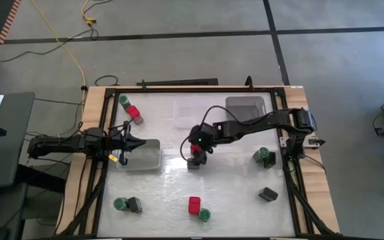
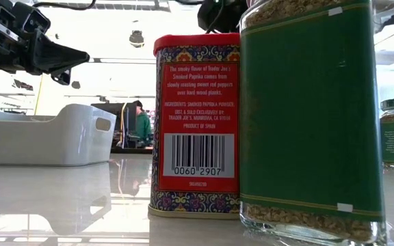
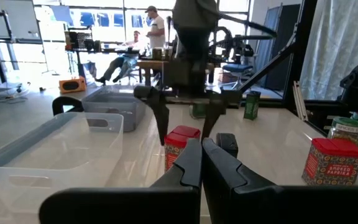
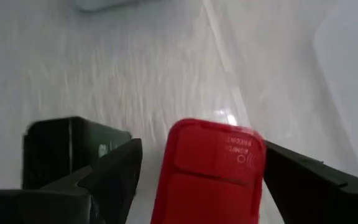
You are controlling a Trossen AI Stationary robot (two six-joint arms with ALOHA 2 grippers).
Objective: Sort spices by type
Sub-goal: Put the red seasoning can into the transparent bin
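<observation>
My right gripper (image 4: pixel 202 149) stands open in the middle of the table (image 1: pixel 232 180), slanting down. Its fingers (image 3: pixel 160 118) straddle the top of a red spice tin (image 4: pixel 210 168) and do not visibly touch it. A dark grey tin (image 4: pixel 67 149) stands right beside the red one, outside one finger. Both tins stand upright on the table. My left gripper (image 1: pixel 142 141) is shut and holds nothing; it hovers level over a white tray (image 1: pixel 139 157) at the left. More spices stand around the table.
A clear tray (image 1: pixel 189 112) and a grey tray (image 1: pixel 245 107) sit at the far side. Spice groups stand far left (image 1: pixel 132 111), near left (image 1: pixel 127 204), near middle (image 1: pixel 197 207) and right (image 1: pixel 264 157), plus a lone dark tin (image 1: pixel 268 194). People are in the room beyond.
</observation>
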